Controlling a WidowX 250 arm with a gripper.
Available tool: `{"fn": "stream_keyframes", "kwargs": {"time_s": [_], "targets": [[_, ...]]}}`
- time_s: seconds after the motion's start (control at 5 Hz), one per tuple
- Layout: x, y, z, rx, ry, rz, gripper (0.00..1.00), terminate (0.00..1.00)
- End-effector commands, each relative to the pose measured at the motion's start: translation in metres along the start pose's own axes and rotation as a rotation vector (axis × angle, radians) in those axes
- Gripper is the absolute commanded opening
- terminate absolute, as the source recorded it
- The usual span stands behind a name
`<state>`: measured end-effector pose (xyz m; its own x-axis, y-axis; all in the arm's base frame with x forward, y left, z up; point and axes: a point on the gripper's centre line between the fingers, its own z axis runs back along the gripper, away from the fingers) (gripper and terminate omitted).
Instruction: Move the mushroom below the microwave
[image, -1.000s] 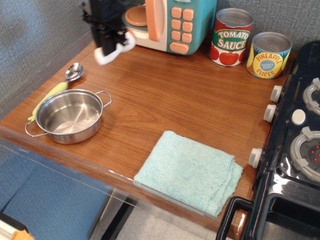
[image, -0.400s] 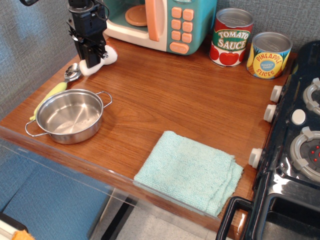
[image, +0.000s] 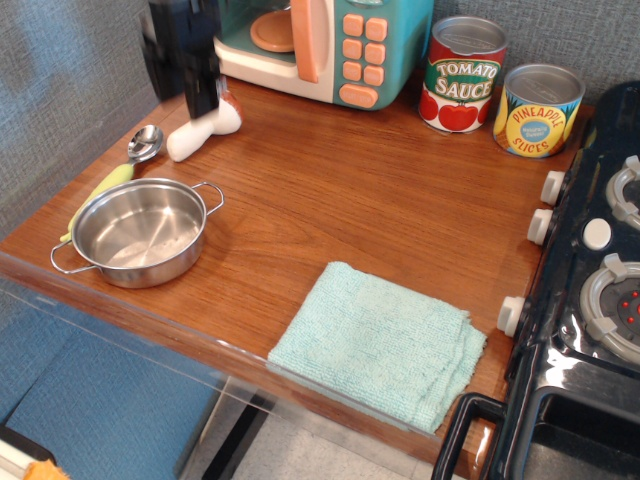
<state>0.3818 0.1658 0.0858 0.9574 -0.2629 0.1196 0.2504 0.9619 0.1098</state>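
Note:
The mushroom (image: 200, 128) lies on its side on the wooden table, cream stalk pointing front-left and reddish-brown cap toward the microwave (image: 345, 50). It rests just in front of the microwave's left corner. The microwave stands at the back with its door ajar and its peach plate showing inside. My black gripper (image: 207, 98) is blurred, lifted just above the mushroom's cap end. Its jaws look parted and hold nothing.
A spoon (image: 146, 143) with a yellow-green handle lies left of the mushroom. A steel pot (image: 140, 232) stands at front left. A light blue cloth (image: 385, 340) lies at the front. Tomato sauce (image: 462, 75) and pineapple (image: 538, 110) cans stand at back right, by the stove (image: 600, 290).
The gripper carried the mushroom down and left from in front of the microwave to the table, set it down, then let go and rose. The mushroom now lies free.

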Motion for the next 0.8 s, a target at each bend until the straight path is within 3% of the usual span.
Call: {"fn": "stream_keyframes", "kwargs": {"time_s": [0.0,0.2,0.4,0.6], "targets": [[-0.0181,-0.0042,0.0823,0.074,-0.060,0.084,1.00,0.00],[-0.0275,-0.0103,0.0807,0.139,-0.046,0.134,1.00,0.00],[-0.0275,-0.0103,0.0807,0.139,-0.046,0.134,1.00,0.00],[-0.0275,-0.0103,0.0807,0.139,-0.046,0.134,1.00,1.00]]}}
